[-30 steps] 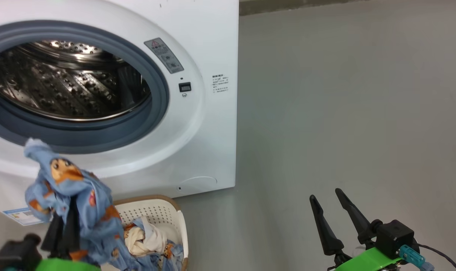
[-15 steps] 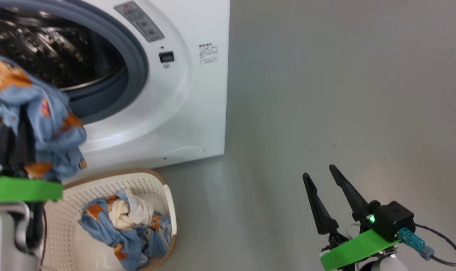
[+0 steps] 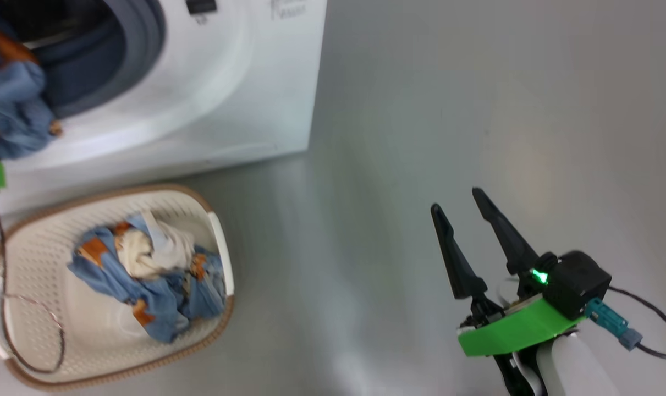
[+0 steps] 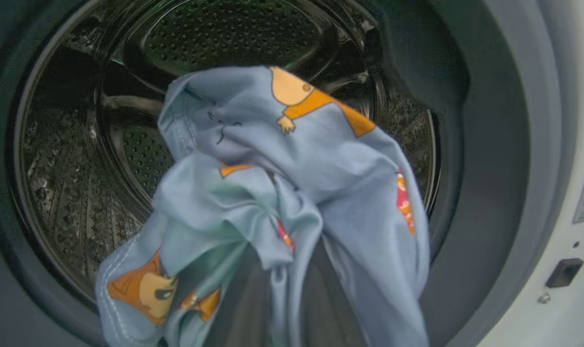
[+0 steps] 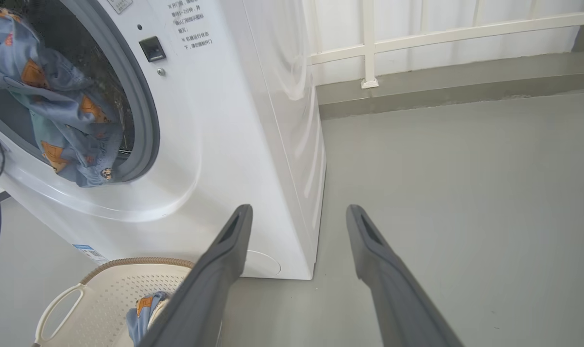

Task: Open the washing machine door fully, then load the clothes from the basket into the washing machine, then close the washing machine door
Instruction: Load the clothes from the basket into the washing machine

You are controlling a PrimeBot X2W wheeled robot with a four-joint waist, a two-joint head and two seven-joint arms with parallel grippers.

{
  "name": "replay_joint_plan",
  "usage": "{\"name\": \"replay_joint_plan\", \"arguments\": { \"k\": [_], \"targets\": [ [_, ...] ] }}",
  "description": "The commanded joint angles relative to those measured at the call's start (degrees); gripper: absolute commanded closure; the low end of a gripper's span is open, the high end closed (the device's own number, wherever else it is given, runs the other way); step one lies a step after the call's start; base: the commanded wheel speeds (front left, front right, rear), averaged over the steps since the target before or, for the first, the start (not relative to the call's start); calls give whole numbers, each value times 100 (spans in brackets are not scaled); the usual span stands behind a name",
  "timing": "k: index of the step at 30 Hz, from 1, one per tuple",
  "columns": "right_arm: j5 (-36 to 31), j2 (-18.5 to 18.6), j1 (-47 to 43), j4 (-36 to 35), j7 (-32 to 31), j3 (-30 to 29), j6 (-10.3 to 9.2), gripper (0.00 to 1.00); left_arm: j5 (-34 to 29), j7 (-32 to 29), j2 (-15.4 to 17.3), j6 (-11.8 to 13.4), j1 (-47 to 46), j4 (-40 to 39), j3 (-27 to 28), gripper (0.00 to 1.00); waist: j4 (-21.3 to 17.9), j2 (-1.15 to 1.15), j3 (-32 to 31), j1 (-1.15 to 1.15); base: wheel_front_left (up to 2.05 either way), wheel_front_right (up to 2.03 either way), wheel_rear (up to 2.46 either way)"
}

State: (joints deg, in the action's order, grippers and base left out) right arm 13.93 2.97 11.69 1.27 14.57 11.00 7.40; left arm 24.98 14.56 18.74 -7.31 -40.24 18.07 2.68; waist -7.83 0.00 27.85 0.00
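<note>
Blue cartoon-print garment (image 4: pixel 292 183) is looking light, limp and floppy, likely to snag on the gasket (image 4: pixel 489 144); best pinched at a bunched fold; left gripper (image 4: pixel 292 289) is clamping its middle, pointing into the drum (image 4: pixel 79 193) of the washing machine (image 3: pixel 228 82); right gripper (image 3: pixel 455 201) is hovering spread and empty over the floor (image 3: pixel 420 110); remaining clothes (image 3: pixel 146 269) are lying in the basket (image 3: pixel 118 190).

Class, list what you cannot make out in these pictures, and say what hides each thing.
- Left gripper fingertips: left wrist view, wrapped in the blue printed garment.
- Washing machine label print: head view, motion-blurred, cut by the top edge.
- Basket: right wrist view, cut by the bottom edge, partly behind a right gripper finger.
</note>
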Motion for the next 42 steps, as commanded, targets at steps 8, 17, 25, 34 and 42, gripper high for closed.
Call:
{"name": "replay_joint_plan", "arguments": {
  "k": [8, 17, 25, 34, 42],
  "targets": [
    [50, -10, 208, -263, 43, 215, 9, 0, 286, 44, 588, -17, -791, 455, -112, 100, -141, 0, 1061, 0, 0, 0, 0],
    [79, -10, 311, -246, 43, 346, 9, 0, 480, 44, 955, -17, -1880, 1409, -929, 100, -133, 0, 1327, 0, 0, 0, 0],
    [142, -10, 330, -238, 43, 498, 9, 0, 545, -51, 1154, -17, -2917, 2309, -1631, 100, -206, 0, 1512, 0, 0, 0, 0],
    [259, -10, 307, -248, 43, 623, 9, 0, 665, -185, 1296, -17, -3517, 2743, -2092, 100, -327, 0, 1728, 0, 0, 0, 0],
    [346, -10, 331, -257, 43, 761, 9, 0, 249, 36, 1599, -17, -4099, 2178, -2240, 100, -468, 0, 1928, 0, 0, 0, 0]
  ]
}}
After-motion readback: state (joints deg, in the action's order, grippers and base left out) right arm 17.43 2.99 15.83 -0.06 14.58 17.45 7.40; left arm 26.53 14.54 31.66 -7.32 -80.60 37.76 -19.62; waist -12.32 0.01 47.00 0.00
